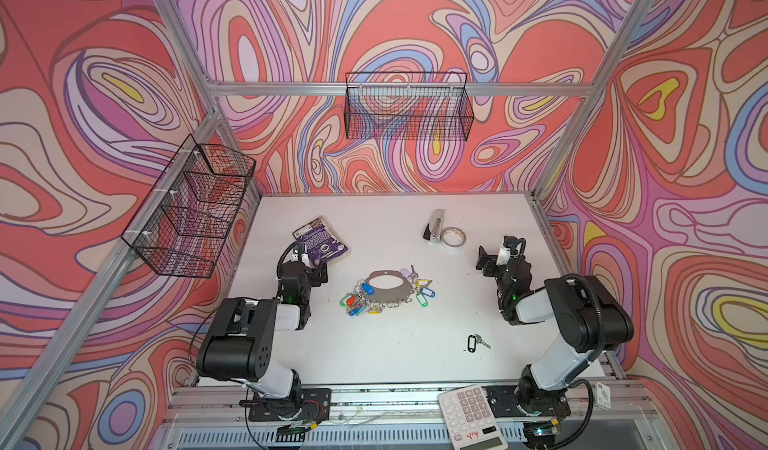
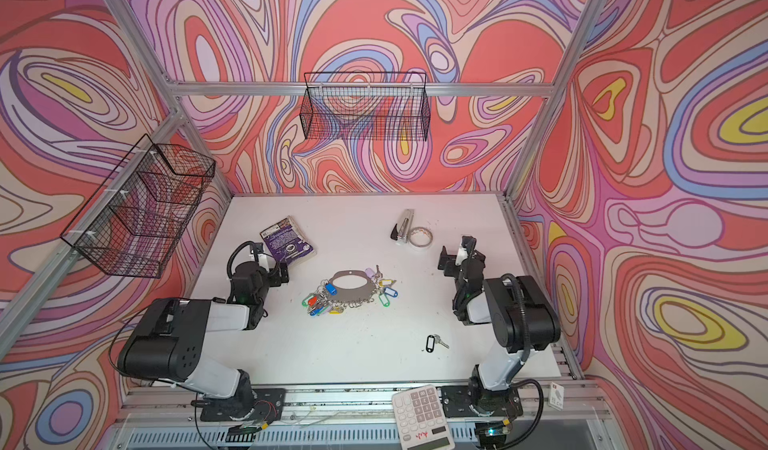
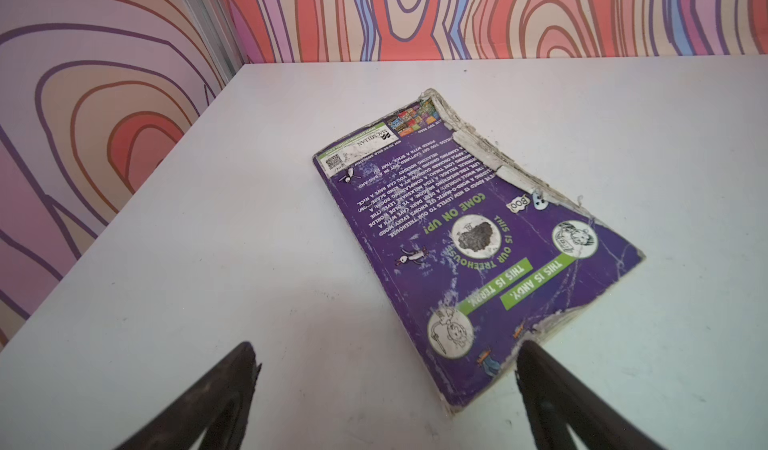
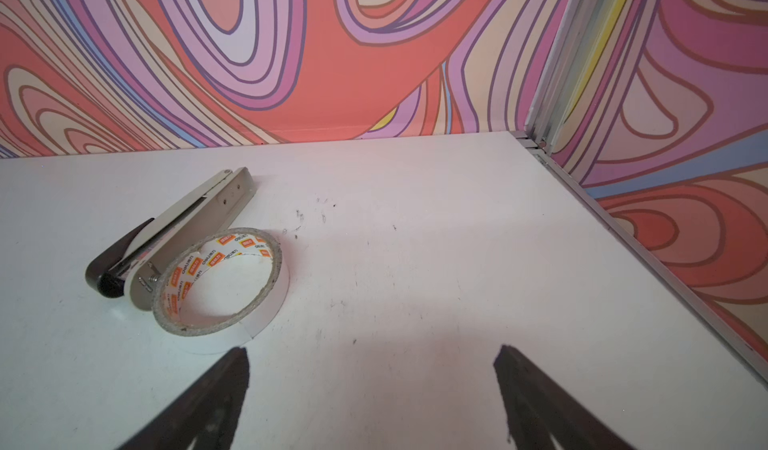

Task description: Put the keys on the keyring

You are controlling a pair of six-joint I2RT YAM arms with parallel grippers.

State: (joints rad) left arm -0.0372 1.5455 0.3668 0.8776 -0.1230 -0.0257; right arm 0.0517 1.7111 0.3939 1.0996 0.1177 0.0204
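- My left fingers (image 3: 232,385) stand spread wide over the tabletop (image 3: 249,219) with nothing between them. A worn purple book (image 3: 478,240) lies just ahead, one corner beside a fingertip.
- My right fingers (image 4: 224,385) are spread as wide and hold nothing. A tape roll (image 4: 270,302) touching a stapler (image 4: 195,219) lies ahead of them, off to one side.
- The keyring (image 1: 386,294) lies flat between the two pairs of fingers. Its long axis runs from one pair towards the other, and coloured tags crowd its near edge.
- The keys (image 1: 477,342) lie well behind my right fingers, near that arm's base and apart from the keyring. The black tag's long axis runs front to back. The silver key's blade points right and slightly toward the near edge.
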